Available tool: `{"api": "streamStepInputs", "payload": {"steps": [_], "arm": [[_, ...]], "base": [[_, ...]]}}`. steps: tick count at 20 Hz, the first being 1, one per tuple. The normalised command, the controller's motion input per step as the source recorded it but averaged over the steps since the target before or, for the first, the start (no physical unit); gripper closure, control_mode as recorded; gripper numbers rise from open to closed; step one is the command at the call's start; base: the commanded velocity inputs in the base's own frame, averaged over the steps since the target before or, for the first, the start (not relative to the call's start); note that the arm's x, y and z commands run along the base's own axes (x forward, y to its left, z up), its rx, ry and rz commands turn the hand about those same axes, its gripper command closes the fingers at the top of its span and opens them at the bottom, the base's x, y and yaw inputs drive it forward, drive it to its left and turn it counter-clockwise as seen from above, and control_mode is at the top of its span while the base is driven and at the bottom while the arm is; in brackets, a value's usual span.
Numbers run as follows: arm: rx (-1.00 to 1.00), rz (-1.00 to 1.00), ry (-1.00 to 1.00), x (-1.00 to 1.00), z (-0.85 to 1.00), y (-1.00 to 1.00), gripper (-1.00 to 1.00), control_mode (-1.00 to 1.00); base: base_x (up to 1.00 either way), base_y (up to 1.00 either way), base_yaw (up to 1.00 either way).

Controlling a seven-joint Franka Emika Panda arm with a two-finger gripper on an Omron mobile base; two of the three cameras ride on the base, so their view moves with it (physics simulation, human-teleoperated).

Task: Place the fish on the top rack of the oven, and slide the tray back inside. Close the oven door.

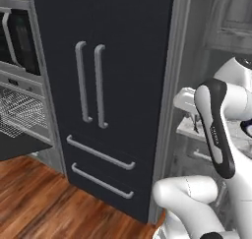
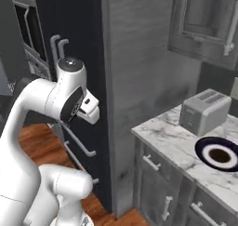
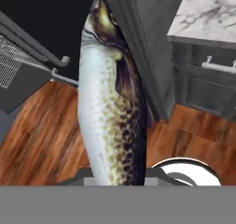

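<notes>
The fish, silver-bellied with a dark speckled back, stands up the middle of the hand view, rising from the bottom edge. My gripper is shut on its lower end, and its fingertips are hidden behind the fish. The oven is at the far left with its oven door folded down open. The top rack, a silver wire-mesh tray, is pulled out over the door. In the hand view the rack and the door lie far to the left of the fish.
A tall dark fridge with two vertical handles stands between the oven and a marble counter. On the counter are a toaster and a dark-blue plate. A black microwave sits above the oven. The floor is wooden.
</notes>
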Motion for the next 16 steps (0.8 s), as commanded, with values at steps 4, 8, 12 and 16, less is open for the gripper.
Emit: {"api": "streamStepInputs", "payload": {"steps": [4,8,12,16], "arm": [[0.00,0.00,0.00,0.00,0.00,0.00,1.00,1.00],[0.00,0.00,0.00,0.00,0.00,0.00,1.00,1.00],[0.00,0.00,0.00,0.00,0.00,0.00,1.00,1.00],[0.00,0.00,0.00,0.00,0.00,0.00,1.00,1.00]], "base": [[0.07,0.87,0.56],[0.45,0.91,0.43],[0.77,0.75,0.33],[0.94,0.44,0.27]]}}
